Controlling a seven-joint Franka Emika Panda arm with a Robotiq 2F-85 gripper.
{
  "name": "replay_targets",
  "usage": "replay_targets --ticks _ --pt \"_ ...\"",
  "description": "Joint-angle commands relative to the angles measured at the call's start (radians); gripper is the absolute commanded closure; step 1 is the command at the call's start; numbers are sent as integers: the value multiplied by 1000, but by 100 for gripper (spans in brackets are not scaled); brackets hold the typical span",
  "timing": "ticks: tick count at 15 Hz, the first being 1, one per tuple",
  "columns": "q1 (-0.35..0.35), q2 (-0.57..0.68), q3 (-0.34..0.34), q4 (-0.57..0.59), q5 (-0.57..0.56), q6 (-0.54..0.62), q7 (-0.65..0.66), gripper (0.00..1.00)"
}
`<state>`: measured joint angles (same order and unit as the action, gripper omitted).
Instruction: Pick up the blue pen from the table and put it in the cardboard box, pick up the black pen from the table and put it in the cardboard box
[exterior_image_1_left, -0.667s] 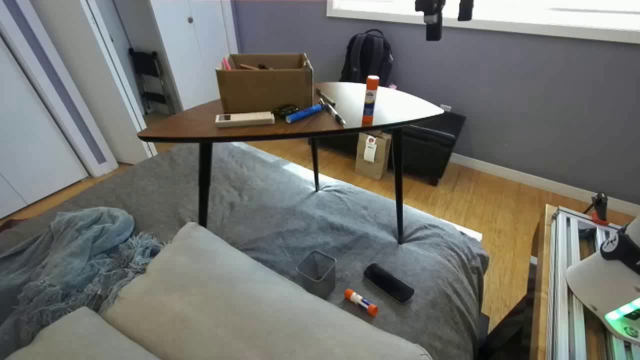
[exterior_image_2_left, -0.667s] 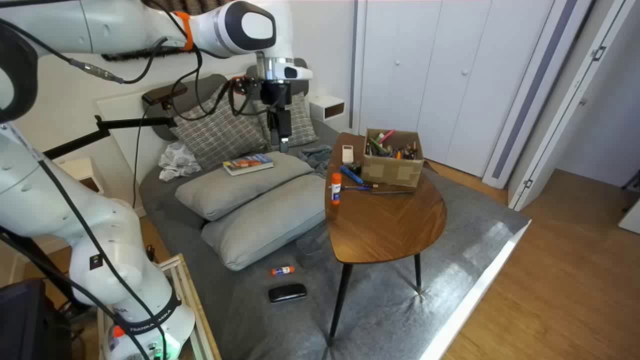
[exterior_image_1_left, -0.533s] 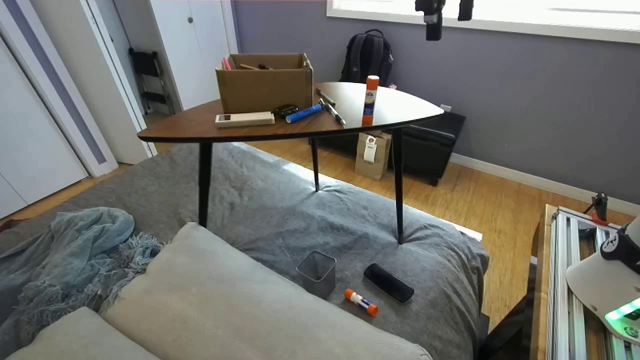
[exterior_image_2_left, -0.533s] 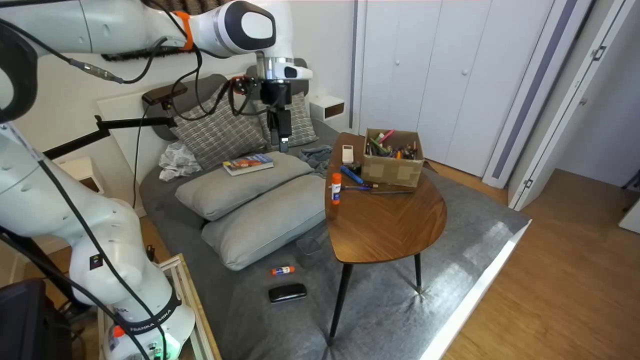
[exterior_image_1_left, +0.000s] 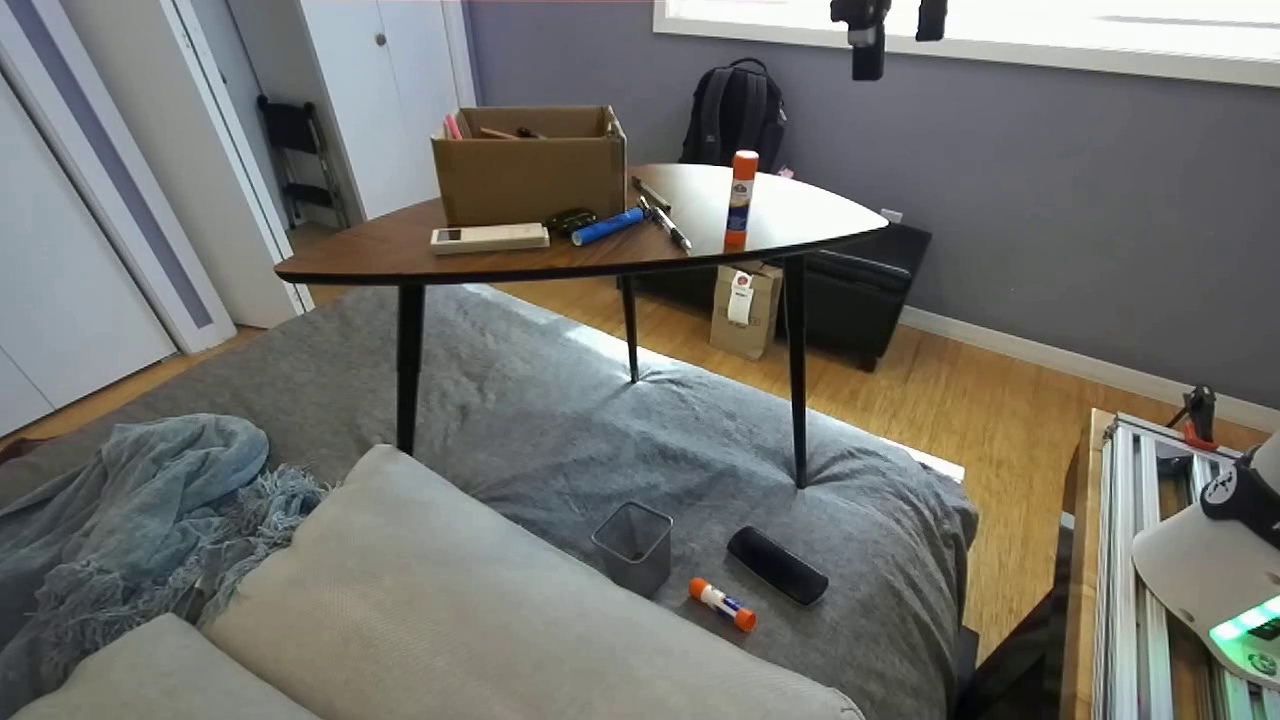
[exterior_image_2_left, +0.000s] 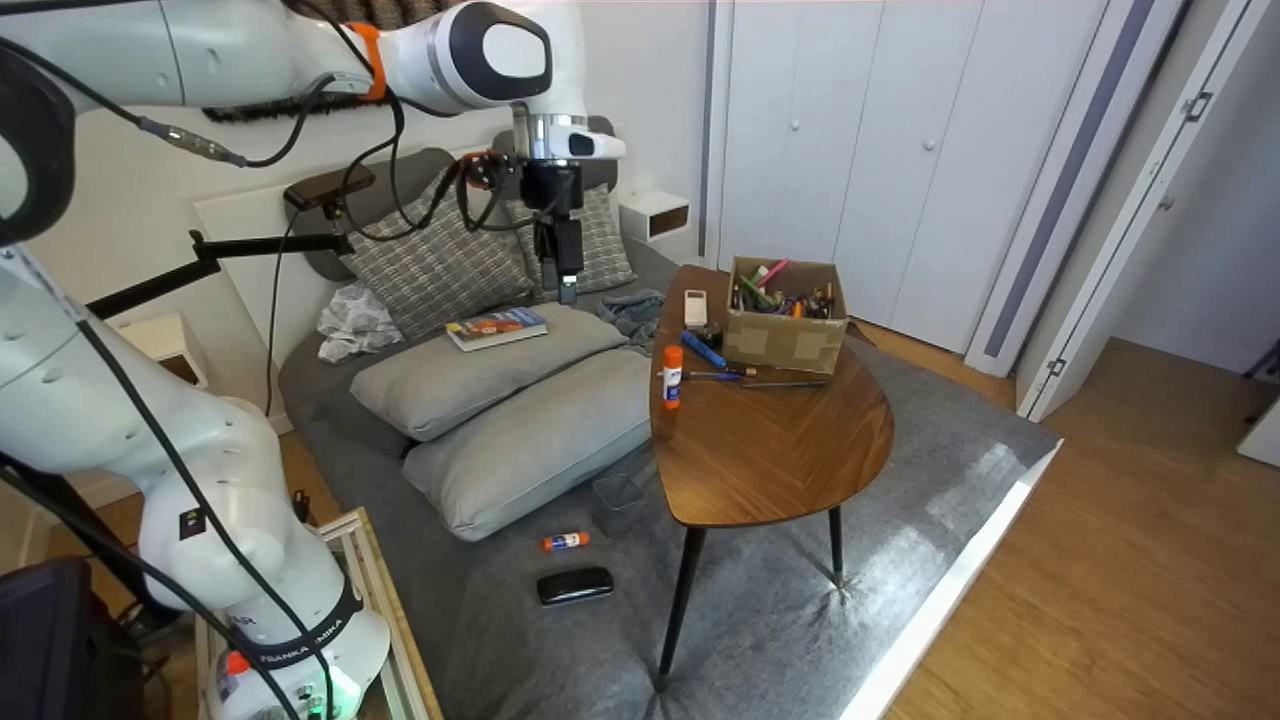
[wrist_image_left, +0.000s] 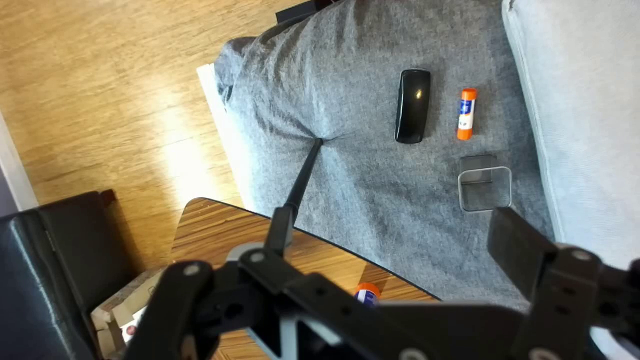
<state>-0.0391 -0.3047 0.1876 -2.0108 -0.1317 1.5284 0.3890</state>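
The cardboard box (exterior_image_1_left: 535, 185) stands on the wooden table, its open top holding many pens and sticks; it also shows in an exterior view (exterior_image_2_left: 785, 345). A thick blue pen (exterior_image_1_left: 608, 227) lies beside it, also in an exterior view (exterior_image_2_left: 703, 348). A thin pen (exterior_image_1_left: 670, 228) lies near it, looking bluish in an exterior view (exterior_image_2_left: 712, 377). A thin dark stick, apparently the black pen (exterior_image_2_left: 783, 384), lies in front of the box, also in an exterior view (exterior_image_1_left: 651, 193). My gripper (wrist_image_left: 400, 237) (exterior_image_2_left: 560, 285) is open and empty, high above and away from the pens. Pens and box are outside the wrist view.
An upright orange-capped glue stick (exterior_image_1_left: 739, 200) stands near the table (exterior_image_2_left: 770, 460) edge. A white device (exterior_image_1_left: 490, 238) and a small dark object (exterior_image_1_left: 571, 221) lie by the box. Below, on the bed, are a black case (wrist_image_left: 413, 106), a glue stick (wrist_image_left: 466, 114) and a mesh cup (wrist_image_left: 485, 189).
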Motion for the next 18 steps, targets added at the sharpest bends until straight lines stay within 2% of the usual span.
replay_targets --ticks 1,4,7,12,18 --pt "24 12 -35 5 13 15 -10 0" --pt "9 33 -68 5 5 100 -6 0" --pt "5 70 -111 25 44 163 -19 0" --pt "9 188 -135 115 103 176 34 0" --pt "27 358 -140 276 82 200 60 0"
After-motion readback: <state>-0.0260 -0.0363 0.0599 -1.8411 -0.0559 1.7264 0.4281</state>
